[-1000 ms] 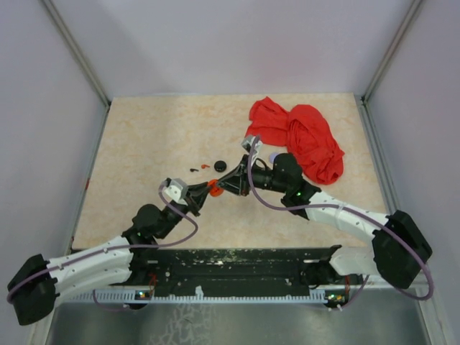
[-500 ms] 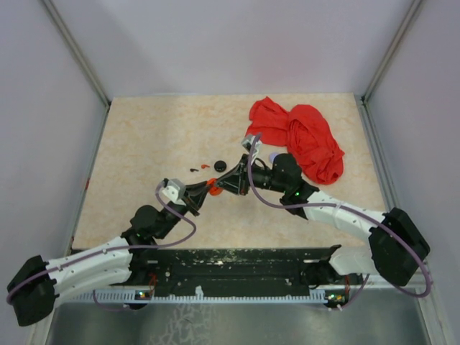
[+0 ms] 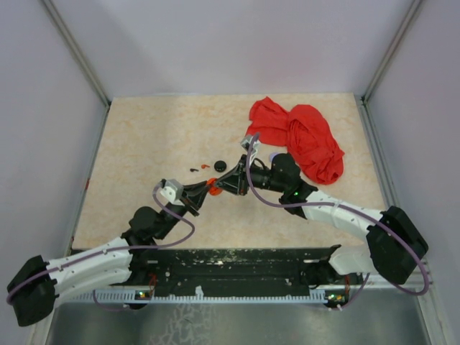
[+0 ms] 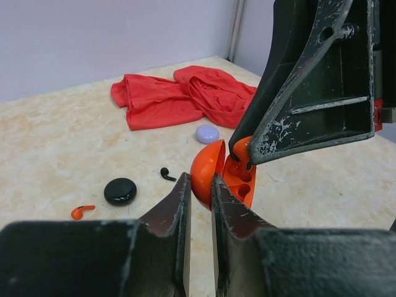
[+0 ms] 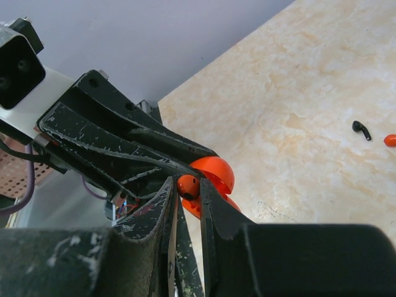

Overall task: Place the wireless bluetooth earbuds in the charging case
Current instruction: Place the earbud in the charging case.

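Observation:
My left gripper (image 4: 200, 180) is shut on the rim of an open orange charging case (image 4: 213, 168), a clamshell with earbud sockets, held above the table (image 3: 144, 144). My right gripper (image 5: 187, 182) is shut on an orange earbud (image 5: 188, 188) right at the case's open half (image 5: 213, 174). The two grippers meet at mid-table (image 3: 213, 187). A black earbud (image 4: 167, 174) and another orange earbud (image 4: 81, 211) lie loose beside a round black puck (image 4: 120, 191).
A small lavender disc (image 4: 207, 133) lies near a crumpled red cloth (image 3: 302, 136) at the back right. Walls close the table on three sides. The loose earbuds (image 3: 199, 168) and black puck (image 3: 220, 166) sit just beyond the grippers.
Both arms have stayed almost still. Their grips on the case and the earbud are the same.

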`<action>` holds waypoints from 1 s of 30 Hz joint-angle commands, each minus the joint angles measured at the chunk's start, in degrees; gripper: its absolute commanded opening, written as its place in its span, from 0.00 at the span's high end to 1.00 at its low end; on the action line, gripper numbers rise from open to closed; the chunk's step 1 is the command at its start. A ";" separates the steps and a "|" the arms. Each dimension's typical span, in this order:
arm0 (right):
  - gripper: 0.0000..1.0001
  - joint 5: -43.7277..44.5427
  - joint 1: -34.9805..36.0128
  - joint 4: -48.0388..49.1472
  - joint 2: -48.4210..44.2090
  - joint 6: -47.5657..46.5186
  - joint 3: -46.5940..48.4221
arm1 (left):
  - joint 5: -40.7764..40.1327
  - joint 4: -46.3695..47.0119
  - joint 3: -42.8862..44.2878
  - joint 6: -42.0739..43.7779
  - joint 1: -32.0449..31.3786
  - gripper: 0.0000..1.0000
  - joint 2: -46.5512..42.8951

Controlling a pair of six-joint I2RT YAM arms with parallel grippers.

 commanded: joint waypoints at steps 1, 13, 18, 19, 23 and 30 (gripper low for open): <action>0.93 -0.34 -0.15 2.81 0.37 0.96 0.61 | 0.13 3.13 -0.92 -0.54 0.23 1.00 -0.89; 0.93 1.86 -0.18 -1.16 0.35 2.03 1.93 | -0.03 4.01 -1.10 0.67 0.28 1.00 -1.00; 0.93 0.48 -0.18 1.26 0.56 4.32 1.87 | 0.93 4.36 -0.65 1.70 0.28 1.00 0.07; 0.93 0.26 -0.18 1.63 0.76 4.60 1.85 | 1.04 4.50 -0.61 1.75 0.28 1.00 0.39; 0.93 -0.75 -0.09 4.17 1.38 6.17 1.27 | 1.36 4.97 -0.37 1.86 0.22 1.00 1.12; 0.93 -0.60 0.26 4.12 1.71 5.92 1.34 | 1.25 4.97 -0.43 1.88 0.18 1.00 0.90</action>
